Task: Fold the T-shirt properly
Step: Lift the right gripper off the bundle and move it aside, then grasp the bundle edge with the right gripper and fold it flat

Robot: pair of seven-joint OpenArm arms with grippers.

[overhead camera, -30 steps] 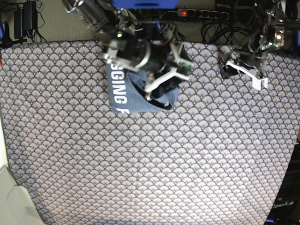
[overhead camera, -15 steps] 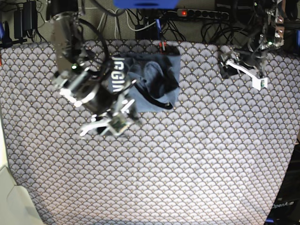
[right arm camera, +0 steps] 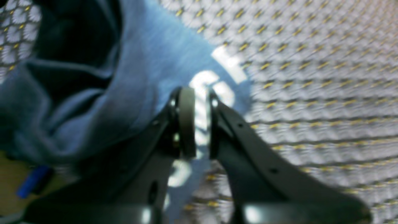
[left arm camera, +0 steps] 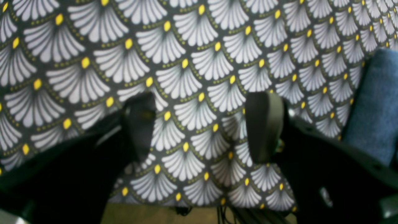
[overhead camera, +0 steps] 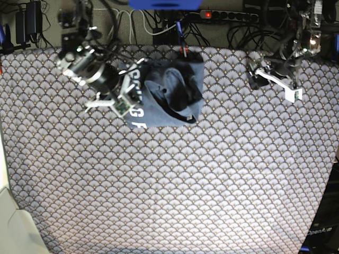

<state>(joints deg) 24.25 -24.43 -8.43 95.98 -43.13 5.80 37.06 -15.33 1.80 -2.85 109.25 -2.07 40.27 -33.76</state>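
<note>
Up at the bench's far edge, the bunched T-shirt [overhead camera: 167, 95] lies while my right gripper [right arm camera: 195, 124] closes above its lettered part; once it's held, I'd draw outward slowly (left gripper [left arm camera: 202, 127] idle, jaws wide over tablecloth [overhead camera: 212, 185]).

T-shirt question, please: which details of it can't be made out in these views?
- T-shirt lettering: base view, only a few letters show; folds and the right gripper hide the rest.
- Right wrist view: motion blur; the fingers hide some of the lettering.
- Left wrist view: only a blue edge shows, cut off by the frame.
</note>
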